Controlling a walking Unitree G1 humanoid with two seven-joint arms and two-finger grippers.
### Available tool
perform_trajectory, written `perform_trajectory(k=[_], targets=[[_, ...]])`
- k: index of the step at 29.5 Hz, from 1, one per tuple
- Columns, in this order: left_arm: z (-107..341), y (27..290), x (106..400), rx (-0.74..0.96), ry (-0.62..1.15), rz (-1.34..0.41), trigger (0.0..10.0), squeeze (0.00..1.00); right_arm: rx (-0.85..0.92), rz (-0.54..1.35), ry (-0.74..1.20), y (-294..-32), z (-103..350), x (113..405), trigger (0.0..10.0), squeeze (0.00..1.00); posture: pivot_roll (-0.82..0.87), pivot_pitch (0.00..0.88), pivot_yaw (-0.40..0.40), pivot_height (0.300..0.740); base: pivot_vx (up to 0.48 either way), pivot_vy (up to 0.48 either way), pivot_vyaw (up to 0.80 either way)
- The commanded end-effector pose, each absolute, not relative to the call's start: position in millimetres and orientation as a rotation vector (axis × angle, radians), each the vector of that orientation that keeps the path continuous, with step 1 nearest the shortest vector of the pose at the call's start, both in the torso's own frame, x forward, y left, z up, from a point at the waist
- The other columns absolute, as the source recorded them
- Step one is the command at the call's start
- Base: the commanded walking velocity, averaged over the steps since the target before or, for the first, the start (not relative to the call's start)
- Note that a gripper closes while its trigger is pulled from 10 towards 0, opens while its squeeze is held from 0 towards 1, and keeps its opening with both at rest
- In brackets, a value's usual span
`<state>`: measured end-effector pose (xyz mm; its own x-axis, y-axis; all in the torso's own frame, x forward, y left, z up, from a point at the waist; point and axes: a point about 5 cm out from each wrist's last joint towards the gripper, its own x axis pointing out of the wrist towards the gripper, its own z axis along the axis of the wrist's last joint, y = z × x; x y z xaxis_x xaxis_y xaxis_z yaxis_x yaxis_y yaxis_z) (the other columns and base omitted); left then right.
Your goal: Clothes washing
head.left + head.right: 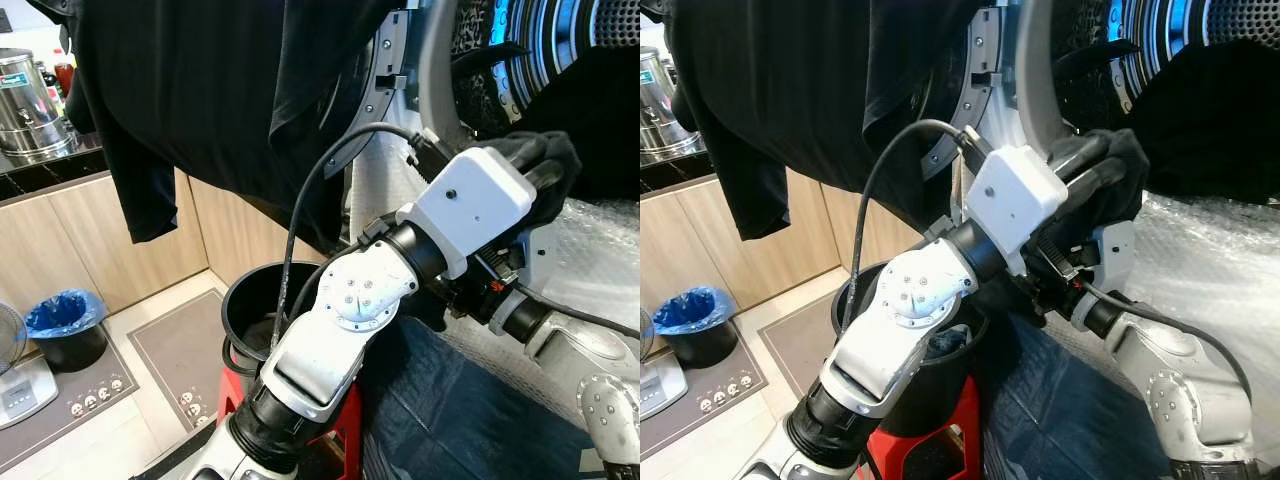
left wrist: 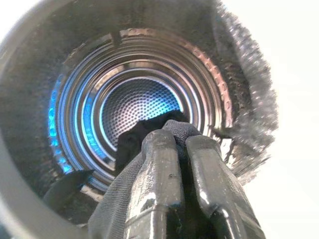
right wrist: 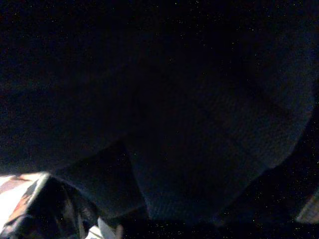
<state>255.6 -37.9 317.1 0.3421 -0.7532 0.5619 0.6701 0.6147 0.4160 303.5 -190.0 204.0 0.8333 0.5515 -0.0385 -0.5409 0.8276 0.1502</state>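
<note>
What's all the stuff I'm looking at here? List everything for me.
Washing machine drum: one, silver with blue light, straight ahead, door open.
Black garment: one, hanging at upper left.
Black cloth: one piece, pinched at the drum mouth.
Black bucket: one, on a red stool.
Blue sheet: one, below the drum.
Steel urn: one, on the counter.
Bin with blue liner: one, on the floor.
Left gripper: black, shut on the cloth.
Right arm: silver, beneath the left.

matt black cloth garment (image 1: 240,90), perforated metal drum (image 2: 137,102)
</note>
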Motion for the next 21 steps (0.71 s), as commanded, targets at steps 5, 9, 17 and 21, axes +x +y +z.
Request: perform_trajectory(k=[5,9,17,21], targets=[[336,-41,228,-0.055,-0.868,-1.014,10.0,0.00,0.184,0.589,-0.007,-206,217,305,10.0,0.00,-0.07,0.000,-0.030,0.740,0.000,0.000,0.00],[335,-36,229,-0.067,-0.862,-1.012,10.0,0.00,0.196,0.650,-0.054,-208,223,299,10.0,0.00,-0.07,0.000,-0.030,0.740,0.000,0.000,0.00],[330,-26,231,-0.092,-0.827,-1.001,10.0,0.00,0.277,0.728,-0.070,-211,229,291,2.6,0.00,-0.08,0.000,-0.032,0.740,0.000,0.000,0.00],[331,-29,230,-0.103,-0.819,-1.018,10.0,0.00,0.296,0.741,-0.064,-210,229,294,0.0,0.00,-0.07,0.000,-0.034,0.740,0.000,0.000,0.00]])
